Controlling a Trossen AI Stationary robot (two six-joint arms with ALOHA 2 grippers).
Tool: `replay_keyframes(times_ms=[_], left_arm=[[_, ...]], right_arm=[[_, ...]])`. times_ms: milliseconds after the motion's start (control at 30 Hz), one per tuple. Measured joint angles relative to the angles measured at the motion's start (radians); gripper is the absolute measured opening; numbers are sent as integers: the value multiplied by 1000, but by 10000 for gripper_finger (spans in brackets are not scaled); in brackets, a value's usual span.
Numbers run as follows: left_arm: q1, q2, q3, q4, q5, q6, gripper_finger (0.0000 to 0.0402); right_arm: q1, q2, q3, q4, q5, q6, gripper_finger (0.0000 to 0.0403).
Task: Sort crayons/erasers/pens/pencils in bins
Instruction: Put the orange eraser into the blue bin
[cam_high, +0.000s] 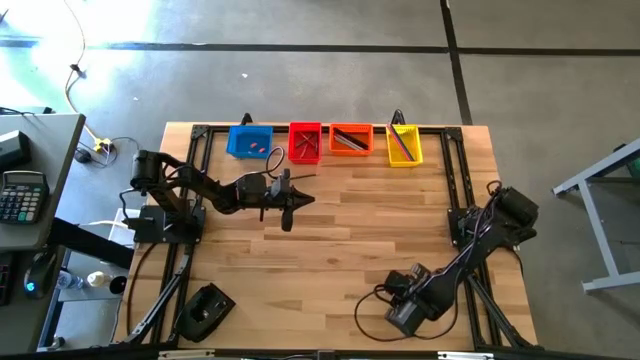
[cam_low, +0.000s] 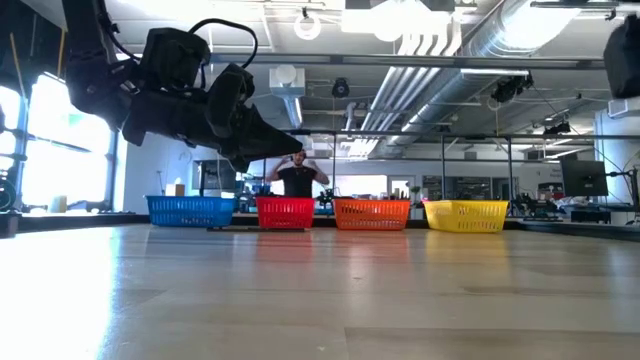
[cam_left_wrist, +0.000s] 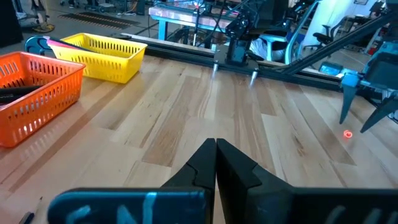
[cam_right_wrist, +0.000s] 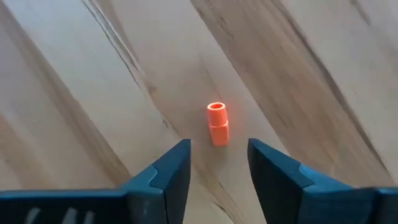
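High view: I see the light wooden desk (cam_high: 340, 230) with four plastic bins (cam_high: 325, 141) along its far edge. My left claw (cam_high: 287, 203) hangs clenched, empty; right claw (cam_right_wrist: 217, 163) spread, poised over the small orange-red eraser (cam_right_wrist: 217, 124).
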Motion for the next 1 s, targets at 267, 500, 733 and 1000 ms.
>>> replay_keyframes(times_ms=[267,500,733,1000], left_arm=[[0,0,0,-4,0,0,1],[0,0,0,-4,-1,0,1],[0,0,0,-10,-2,0,1],[0,0,0,-28,11,-34,0]], right_arm=[[0,0,-51,77,27,14,153],[-2,0,-51,91,47,14,113],[0,37,-48,108,54,13,58],[-3,-10,-54,86,60,-5,30]])
